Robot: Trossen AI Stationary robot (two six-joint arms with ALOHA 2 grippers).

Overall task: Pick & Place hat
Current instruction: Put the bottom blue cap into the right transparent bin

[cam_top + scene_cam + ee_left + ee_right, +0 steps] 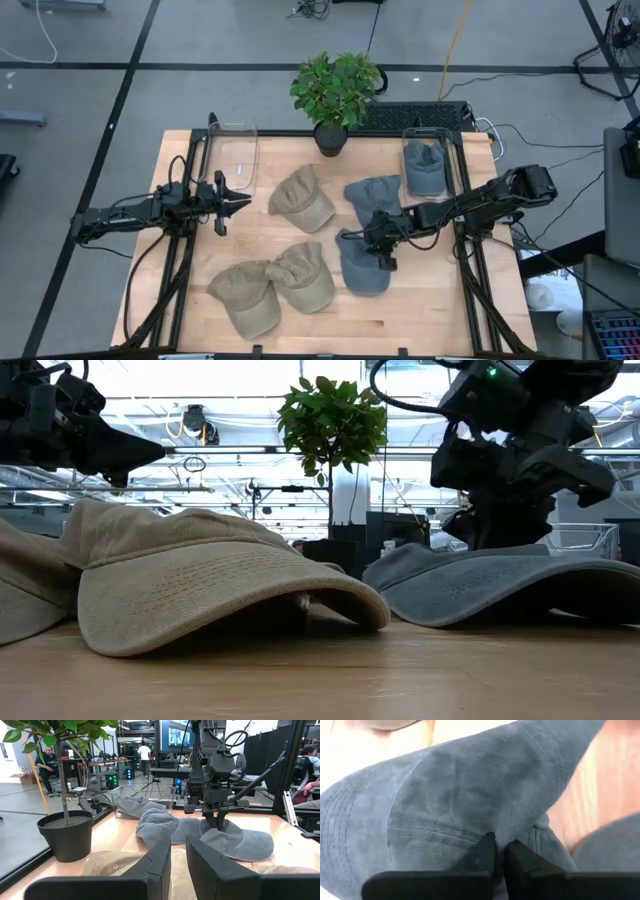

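Pinched together on a fold of grey cloth, the right gripper [495,851] has only a thin ridge of the grey hat [455,805] between its fingertips in the right wrist view. That hold looks slight: I judge the soft twill could slide out on the lift, or the hat could swing and fold under its own weight.

High view: the right gripper [383,238] sits at centre-right on the crown of the grey hat [362,262], which lies on the wooden table [430,310]. A second grey hat [372,192] lies just above it in the frame, close enough that a sideways drag might snag it. A third grey hat [425,168] rests in the clear bin [452,150] at upper right. Another clear bin [235,150], upper left, holds nothing. Three tan hats [302,198] lie left of centre. The left gripper [230,202] waits at left with its jaws apart, over bare wood. A potted plant [335,95] stands at the top edge.

Low view: a tan hat [190,585] fills the left, with a smooth twill weave and a stiff curved brim. The grey hat [500,585] at right is lower and flatter, and its crown dents under the right gripper [505,525].

Left wrist view: the left gripper [177,865] shows parted fingers at the bottom. Beyond, at centre, the right gripper [220,822] presses into the limp crown of the grey hat [240,842]. People sit and stand far behind.
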